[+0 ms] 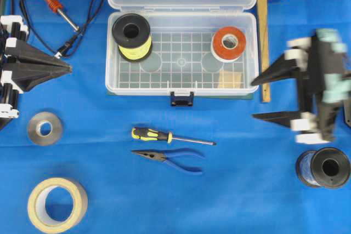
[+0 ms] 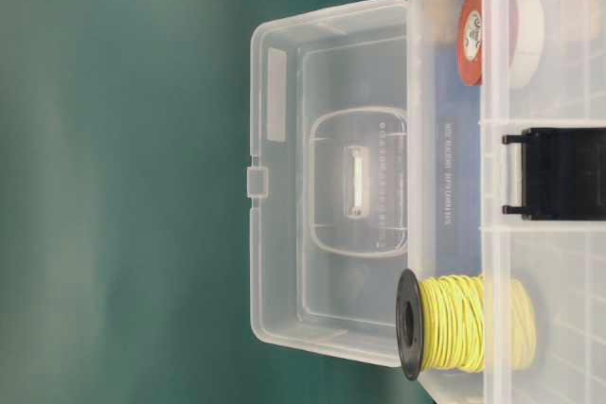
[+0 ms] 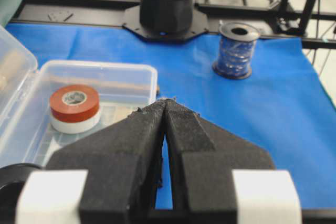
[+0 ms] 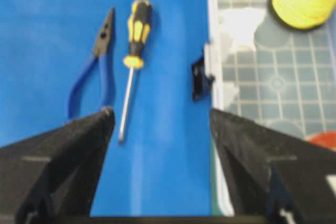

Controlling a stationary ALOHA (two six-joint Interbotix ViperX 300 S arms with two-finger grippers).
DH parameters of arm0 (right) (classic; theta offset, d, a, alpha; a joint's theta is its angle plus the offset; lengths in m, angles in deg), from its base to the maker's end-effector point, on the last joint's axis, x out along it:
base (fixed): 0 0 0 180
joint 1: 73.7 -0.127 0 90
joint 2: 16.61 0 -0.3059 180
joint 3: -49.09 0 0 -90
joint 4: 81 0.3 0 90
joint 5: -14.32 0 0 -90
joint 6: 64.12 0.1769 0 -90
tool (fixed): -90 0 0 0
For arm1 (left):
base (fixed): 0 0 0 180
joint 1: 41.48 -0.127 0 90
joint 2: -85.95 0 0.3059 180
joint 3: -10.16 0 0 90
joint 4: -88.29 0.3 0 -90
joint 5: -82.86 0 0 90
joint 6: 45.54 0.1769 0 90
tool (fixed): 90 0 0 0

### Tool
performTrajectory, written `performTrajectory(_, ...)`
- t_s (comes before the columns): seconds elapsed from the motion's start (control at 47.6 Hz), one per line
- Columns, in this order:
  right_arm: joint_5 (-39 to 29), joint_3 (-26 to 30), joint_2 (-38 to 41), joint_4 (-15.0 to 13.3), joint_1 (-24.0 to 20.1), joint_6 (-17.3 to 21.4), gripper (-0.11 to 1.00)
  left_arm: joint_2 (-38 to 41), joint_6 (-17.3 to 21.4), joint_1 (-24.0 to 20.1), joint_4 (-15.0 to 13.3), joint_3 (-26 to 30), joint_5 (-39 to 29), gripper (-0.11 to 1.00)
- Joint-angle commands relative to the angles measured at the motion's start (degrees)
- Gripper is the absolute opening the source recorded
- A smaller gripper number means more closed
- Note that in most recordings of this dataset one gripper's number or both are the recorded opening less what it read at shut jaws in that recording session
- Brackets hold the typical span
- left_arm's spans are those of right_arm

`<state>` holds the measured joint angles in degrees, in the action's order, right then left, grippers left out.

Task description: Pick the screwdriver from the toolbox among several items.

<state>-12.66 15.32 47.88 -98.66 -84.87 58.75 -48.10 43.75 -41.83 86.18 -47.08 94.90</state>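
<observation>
Here we find the screwdriver (image 1: 171, 136) lying flat on the blue cloth (image 1: 241, 190), outside the toolbox (image 1: 181, 89) and just in front of its dark latch (image 1: 182, 99), with its yellow-and-black handle toward our left arm's side and its thin shaft pointing toward the right arm. The blue-handled pliers (image 1: 170, 158) lie just beside it on the near side, roughly parallel, not touching. Open cloth surrounds the pair on all other sides.

Our right gripper (image 1: 255, 100) hangs over bare cloth beside the toolbox's right wall, its fingers spread wide; in its wrist view the shaft tip sits close to one finger (image 4: 79, 145) and the box's front edge runs up past the other. Our left gripper (image 1: 70, 69) rests at the far left edge, fingers pressed together and holding nothing.

Inside the toolbox, lid open, stand the yellow wire spool (image 1: 132, 36), the orange-and-white tape roll (image 1: 228, 44) and the wooden block (image 1: 230, 79), leaving the gridded middle free.
</observation>
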Motion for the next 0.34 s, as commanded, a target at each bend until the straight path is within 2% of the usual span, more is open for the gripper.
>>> performTrajectory(0.0, 2.72, -5.19, -6.15, -0.44, -0.09, 0.09, 0.73, 0.18, -0.09, 0.35, -0.09, 0.44, 0.35, 0.00)
performTrajectory(0.315, 9.05, -20.13, -19.16, -0.70, 0.35, 0.09, 0.73, 0.18, -0.09, 0.44, -0.09, 0.35, 0.35, 0.00)
